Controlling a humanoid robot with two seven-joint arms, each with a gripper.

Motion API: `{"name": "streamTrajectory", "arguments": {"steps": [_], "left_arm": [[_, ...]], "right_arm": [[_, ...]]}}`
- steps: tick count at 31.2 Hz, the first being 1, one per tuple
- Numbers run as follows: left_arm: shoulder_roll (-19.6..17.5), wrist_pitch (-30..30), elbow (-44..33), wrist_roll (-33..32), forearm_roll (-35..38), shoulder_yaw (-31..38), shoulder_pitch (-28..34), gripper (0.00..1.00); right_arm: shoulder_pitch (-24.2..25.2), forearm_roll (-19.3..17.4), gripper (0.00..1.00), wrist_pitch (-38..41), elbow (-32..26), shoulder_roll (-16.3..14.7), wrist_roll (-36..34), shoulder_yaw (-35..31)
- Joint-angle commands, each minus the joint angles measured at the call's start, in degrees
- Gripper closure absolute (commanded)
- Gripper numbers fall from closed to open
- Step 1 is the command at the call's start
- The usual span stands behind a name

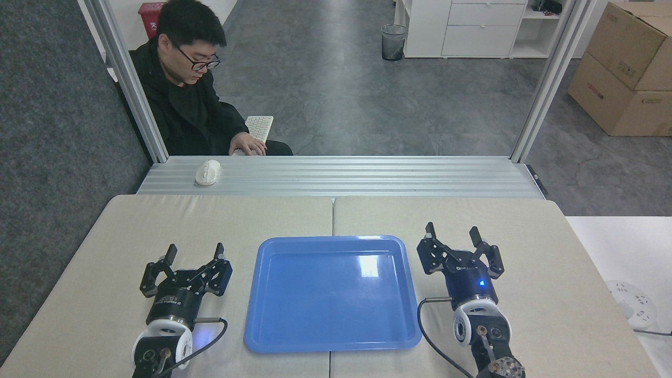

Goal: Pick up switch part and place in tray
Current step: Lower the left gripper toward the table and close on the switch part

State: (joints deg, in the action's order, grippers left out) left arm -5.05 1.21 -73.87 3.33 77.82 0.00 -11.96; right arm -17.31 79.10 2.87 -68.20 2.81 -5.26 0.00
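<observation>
Left gripper [194,253]: released, jaws spread, holding nothing, over the bench's left half near its front edge.
Right gripper [452,234]: released, jaws spread, right of the tray.
Tray [262,320]: bench centre, between both grippers.
Switch part: cannot be seen.
Person [186,89]: seated beyond the far-left corner.
</observation>
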Motion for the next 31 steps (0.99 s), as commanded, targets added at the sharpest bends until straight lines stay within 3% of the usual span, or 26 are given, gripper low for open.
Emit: {"name": "streamTrajectory", "arguments": {"steps": [1,16,31], "left_arm": [[-0.48,0.02,2.50,1.41,0.31,0.61,1.76,0.01],[-1.27,-0.15,9.88,5.89,0.49,2.11,3.35,0.01],[-1.89,-0.15,10.76,5.98,0.58,1.50,4.23,0.01]], "right_arm": [[0.00,0.00,0.00,0.03,0.00,0.00,-0.01,-1.93],[0.00,0.00,0.00,0.03,0.00,0.00,-0.01,-1.93],[0.00,0.00,0.00,0.03,0.00,-0.09,-0.01,-1.85]]}}
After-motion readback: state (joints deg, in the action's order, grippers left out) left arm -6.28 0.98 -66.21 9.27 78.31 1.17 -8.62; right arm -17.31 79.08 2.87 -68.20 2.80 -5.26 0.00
